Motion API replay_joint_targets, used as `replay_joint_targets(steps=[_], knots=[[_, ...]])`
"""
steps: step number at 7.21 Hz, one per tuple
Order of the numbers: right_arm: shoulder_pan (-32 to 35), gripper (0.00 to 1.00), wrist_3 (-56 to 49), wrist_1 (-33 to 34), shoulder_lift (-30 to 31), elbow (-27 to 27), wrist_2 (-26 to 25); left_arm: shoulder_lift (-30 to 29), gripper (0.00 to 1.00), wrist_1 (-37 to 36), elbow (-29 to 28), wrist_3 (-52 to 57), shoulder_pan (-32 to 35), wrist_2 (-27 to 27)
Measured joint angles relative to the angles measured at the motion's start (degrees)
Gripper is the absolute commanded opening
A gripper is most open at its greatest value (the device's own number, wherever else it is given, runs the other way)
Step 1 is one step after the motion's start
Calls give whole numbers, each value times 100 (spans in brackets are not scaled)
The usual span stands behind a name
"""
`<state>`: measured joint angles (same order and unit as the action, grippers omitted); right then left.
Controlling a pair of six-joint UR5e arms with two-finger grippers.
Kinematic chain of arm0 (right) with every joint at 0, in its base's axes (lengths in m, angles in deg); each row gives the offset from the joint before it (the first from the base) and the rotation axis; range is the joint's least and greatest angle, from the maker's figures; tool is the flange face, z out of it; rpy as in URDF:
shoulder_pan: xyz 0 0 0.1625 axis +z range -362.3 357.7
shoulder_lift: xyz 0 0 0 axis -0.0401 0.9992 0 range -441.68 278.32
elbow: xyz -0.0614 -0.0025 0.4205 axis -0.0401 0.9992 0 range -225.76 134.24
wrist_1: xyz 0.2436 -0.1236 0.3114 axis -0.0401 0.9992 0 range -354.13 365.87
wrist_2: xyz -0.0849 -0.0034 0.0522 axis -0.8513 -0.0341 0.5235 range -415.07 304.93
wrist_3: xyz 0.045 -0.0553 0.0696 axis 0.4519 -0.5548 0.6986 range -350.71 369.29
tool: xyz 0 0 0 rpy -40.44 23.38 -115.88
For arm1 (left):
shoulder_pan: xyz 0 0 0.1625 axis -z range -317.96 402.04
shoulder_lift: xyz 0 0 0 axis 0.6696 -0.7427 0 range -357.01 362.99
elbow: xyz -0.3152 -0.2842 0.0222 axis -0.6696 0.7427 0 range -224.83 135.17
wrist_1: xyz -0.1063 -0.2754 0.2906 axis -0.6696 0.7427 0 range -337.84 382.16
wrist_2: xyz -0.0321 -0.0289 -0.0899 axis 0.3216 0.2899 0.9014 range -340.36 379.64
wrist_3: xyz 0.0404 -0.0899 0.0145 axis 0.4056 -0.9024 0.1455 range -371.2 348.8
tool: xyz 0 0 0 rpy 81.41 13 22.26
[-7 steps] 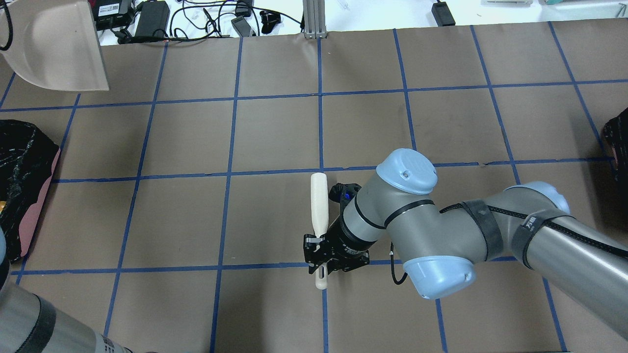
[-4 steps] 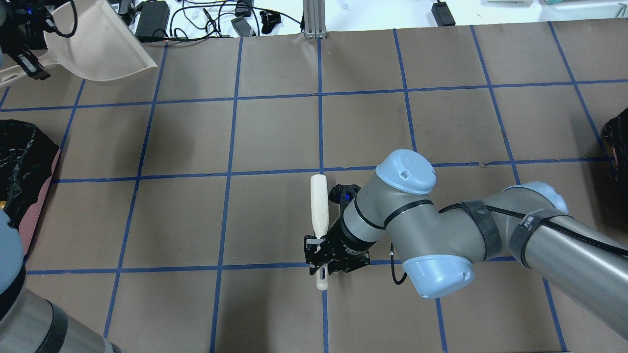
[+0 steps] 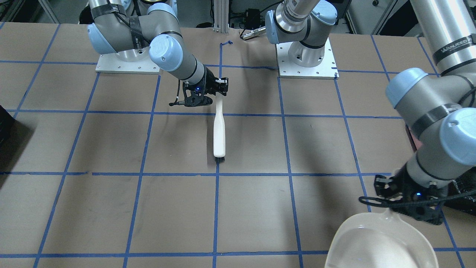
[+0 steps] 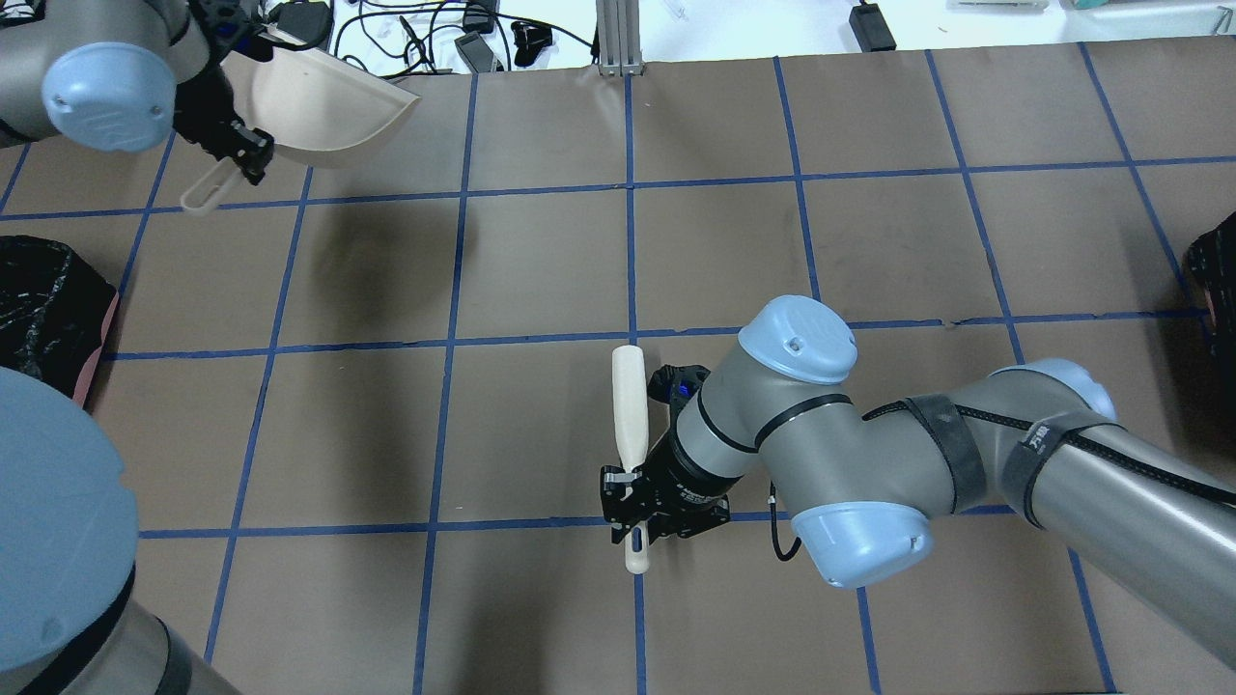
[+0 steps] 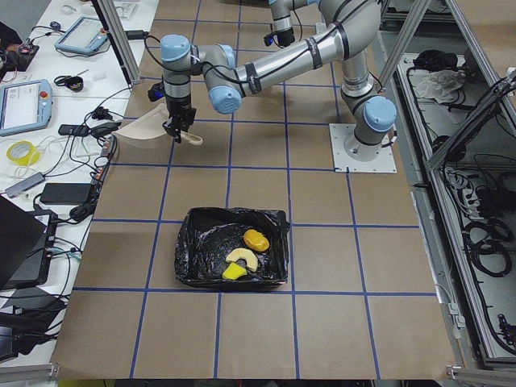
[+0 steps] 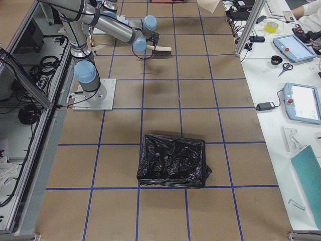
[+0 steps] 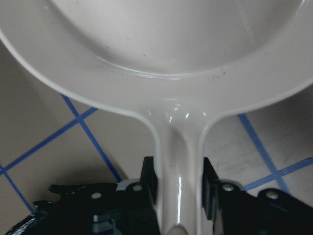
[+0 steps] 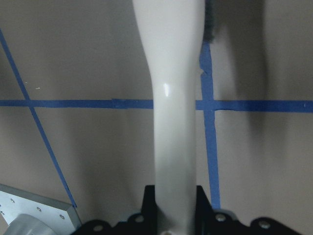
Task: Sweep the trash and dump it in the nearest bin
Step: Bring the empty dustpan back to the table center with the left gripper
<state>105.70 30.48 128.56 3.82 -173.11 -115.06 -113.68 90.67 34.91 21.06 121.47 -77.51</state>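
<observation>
The brown worktop is crossed by blue tape lines in a grid. At its left end sits the bin, pink-sided and lined with crinkled black plastic. A second black-lined container stands at the right end, well apart from it.

Over the far left corner, the pale dustpan hangs clear of the surface, its shadow falling nearer the middle. Its pan faces towards the centre. The white brush is held over the middle of the worktop along a tape line, bristle end pointing away from the robot.

The left tool is clamped on the neck of the dustpan's handle, one finger pressed on each side. The right tool grips the brush's handle close to its near end.

All the trash lies inside the bin on the black lining, towards its near wall. The orange-yellow oval is farthest, the curved croissant piece is next, and the yellow-green wedge is nearest the left end, just beside the croissant.
</observation>
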Motion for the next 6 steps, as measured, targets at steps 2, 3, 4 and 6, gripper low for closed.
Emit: replay_joint_targets(steps=[2, 3, 4, 6], knots=[[-5, 48, -11, -7, -50, -1, -34, -148, 0, 244, -19, -1537, 595, 711], [-6, 50, -20, -8, -67, -1, -43, -221, 0, 331, -40, -2074, 825, 1004], [-6, 52, -24, -10, -73, -1, -46, -290, 0, 385, -62, -2392, 1080, 1149], [-6, 58, -23, -14, -77, 1, -46, -397, 0, 413, -92, -2950, 1556, 1290]])
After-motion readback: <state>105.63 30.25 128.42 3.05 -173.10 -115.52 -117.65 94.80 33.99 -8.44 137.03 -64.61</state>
